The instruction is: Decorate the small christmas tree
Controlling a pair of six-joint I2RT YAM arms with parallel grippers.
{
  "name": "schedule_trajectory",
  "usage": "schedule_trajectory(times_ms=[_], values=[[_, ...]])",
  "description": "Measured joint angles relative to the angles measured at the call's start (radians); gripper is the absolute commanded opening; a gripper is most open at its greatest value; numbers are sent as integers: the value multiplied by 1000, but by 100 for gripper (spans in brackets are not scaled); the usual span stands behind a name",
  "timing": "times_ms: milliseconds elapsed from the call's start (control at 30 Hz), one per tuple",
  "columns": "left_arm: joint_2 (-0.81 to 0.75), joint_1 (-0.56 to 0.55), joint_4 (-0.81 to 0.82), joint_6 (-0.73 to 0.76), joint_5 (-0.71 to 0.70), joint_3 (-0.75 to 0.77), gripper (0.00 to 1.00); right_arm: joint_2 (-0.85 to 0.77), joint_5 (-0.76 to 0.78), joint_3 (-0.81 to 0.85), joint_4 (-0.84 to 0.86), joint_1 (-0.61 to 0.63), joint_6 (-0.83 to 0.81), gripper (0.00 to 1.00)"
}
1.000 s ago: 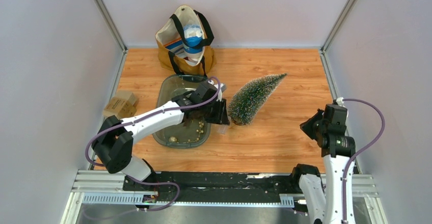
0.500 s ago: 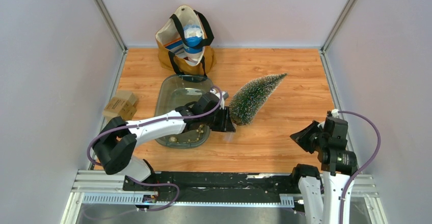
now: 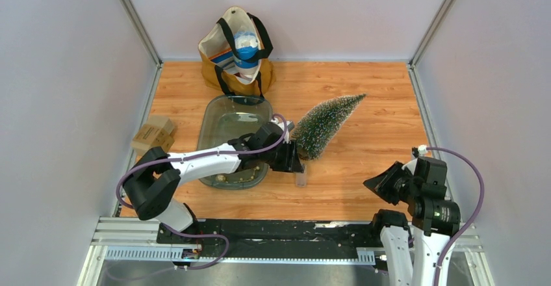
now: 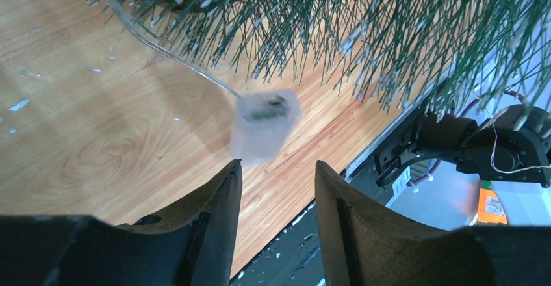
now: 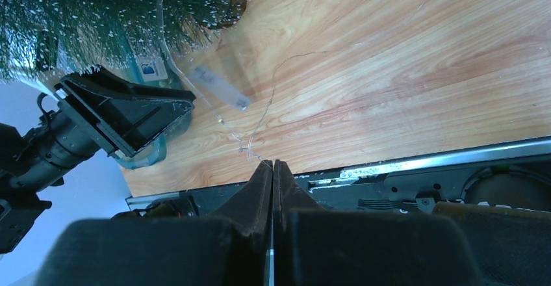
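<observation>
Black fingers of the left claw (image 4: 278, 169) stand apart, with nothing between them. Just past their tips is a small clear box (image 4: 263, 127), blurry, on a thin wire (image 4: 169, 55) that runs up into the needles. The small christmas tree (image 3: 325, 125) stands upright in the middle of the wooden table (image 3: 364, 175). Its wide bottom is by the left claw and its tip points to the upper right. The right claw (image 5: 273, 166), at the lower right, is pressed together. The thin wire reaches its tips, but I cannot tell if it is pinched.
</observation>
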Motion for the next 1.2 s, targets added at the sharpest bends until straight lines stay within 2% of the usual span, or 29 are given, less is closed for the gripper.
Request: schedule_trajectory(times_ms=[333,467,633,800,1000,1200], values=[[-16,-27,0,-5,-37,-40,56,-6,-27,27,-19,0,-3,0],[-127,-43,-53,-1,-106,-89,56,-6,-45,65,-19,0,-3,0],[-323,-75,-119,29,-211,-91,56,-6,-61,103,-19,0,-10,0],[-446,-103,-140,67,-283,-91,58,-20,-78,122,-19,0,-15,0],[-426,-185,-125,122,-321,-91,58,-37,-130,125,-19,0,-30,0],[-282,-342,-71,227,-339,-34,59,-37,-185,125,-19,0,-44,0]])
